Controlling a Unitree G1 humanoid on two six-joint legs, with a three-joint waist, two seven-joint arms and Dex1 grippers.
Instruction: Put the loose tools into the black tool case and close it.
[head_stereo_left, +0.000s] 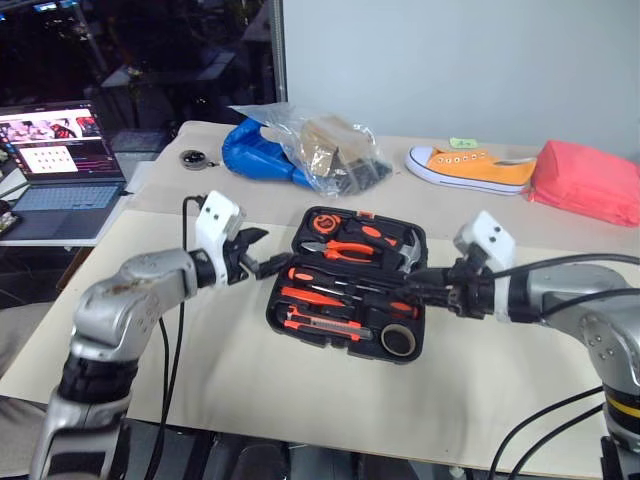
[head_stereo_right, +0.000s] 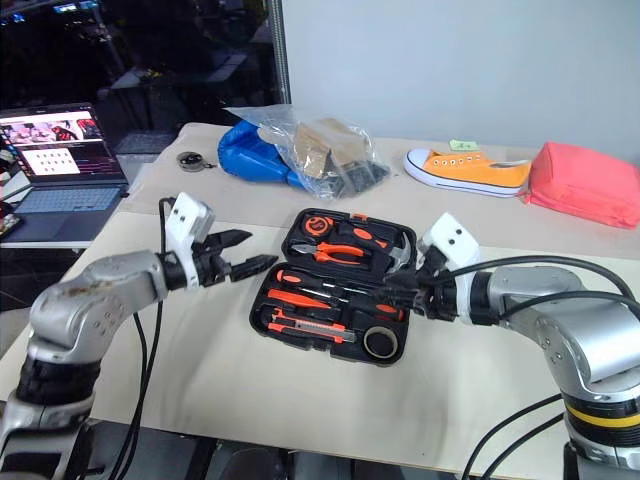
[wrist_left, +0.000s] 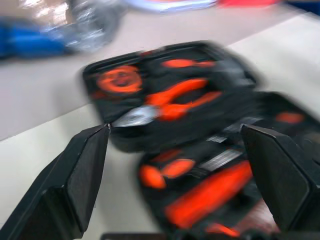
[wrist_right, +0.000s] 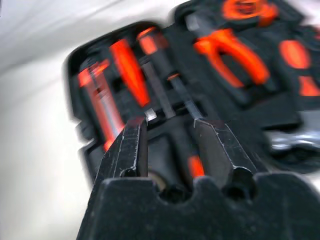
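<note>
Two claws flank open black tool case (head_stereo_left: 350, 285), left claw (head_stereo_left: 262, 253) released, right claw (head_stereo_left: 405, 285) part-open, empty.

Tool case (wrist_left: 200, 150) motion-blurred in both wrist views; pink bundle (head_stereo_left: 590, 180) cut by edge.

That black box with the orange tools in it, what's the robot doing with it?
The robot is packing a tool case that lies open on the table. Screwdrivers, a knife and a tape ring sit in its near half, pliers and a hammer in the far half. The left gripper, wide open, is at the case's left edge. The right gripper, partly open, hovers at the right edge holding nothing. The case is not yet closed.
</note>
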